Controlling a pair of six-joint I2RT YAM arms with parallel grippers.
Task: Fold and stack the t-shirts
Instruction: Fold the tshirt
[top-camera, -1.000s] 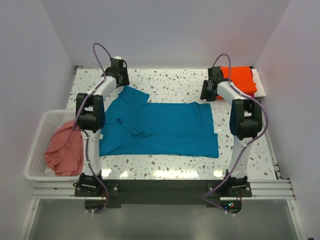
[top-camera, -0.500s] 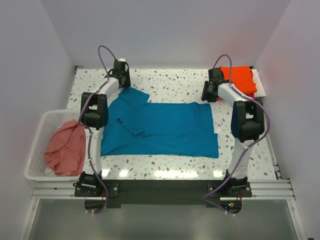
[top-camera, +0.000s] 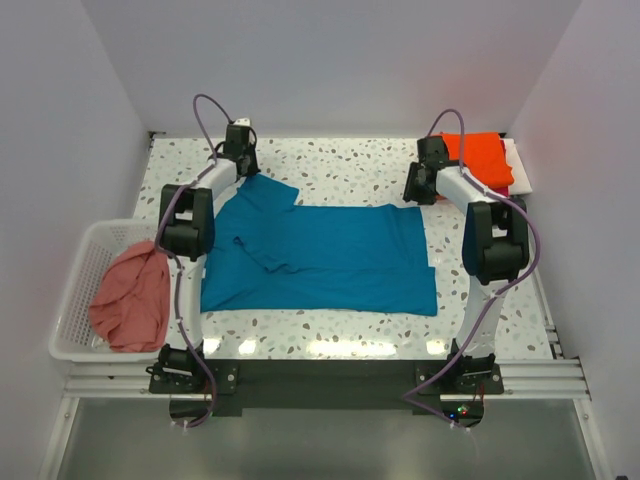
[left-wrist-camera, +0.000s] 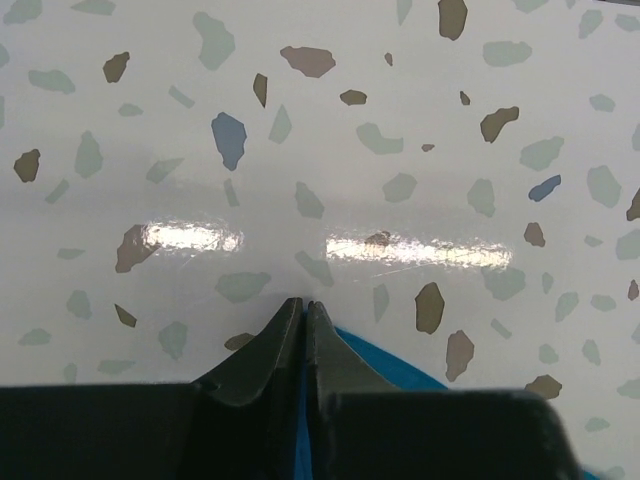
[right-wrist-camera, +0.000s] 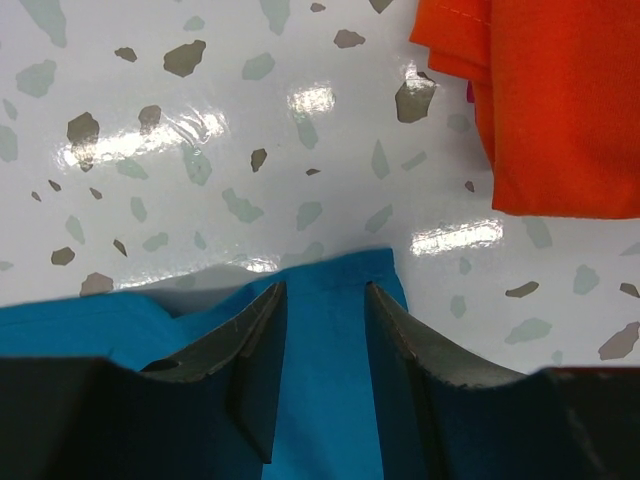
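The teal-blue t-shirt (top-camera: 320, 260) is lying flat mid-table, its long axis running left to right. The left gripper (left-wrist-camera: 303, 305) is sitting on the far-left corner with its jaws drawn almost together. A sliver of teal is showing between them, so it appears to be pinching the cloth edge, though the wrist view is hiding how much. The right gripper (right-wrist-camera: 322, 290) is straddling the far-right corner, jaws partly apart and clamping nothing. Each arm is covering its own far corner, so the fold looks set to come towards the near edge. The orange t-shirt (top-camera: 478, 155) is lying folded just beyond the right gripper.
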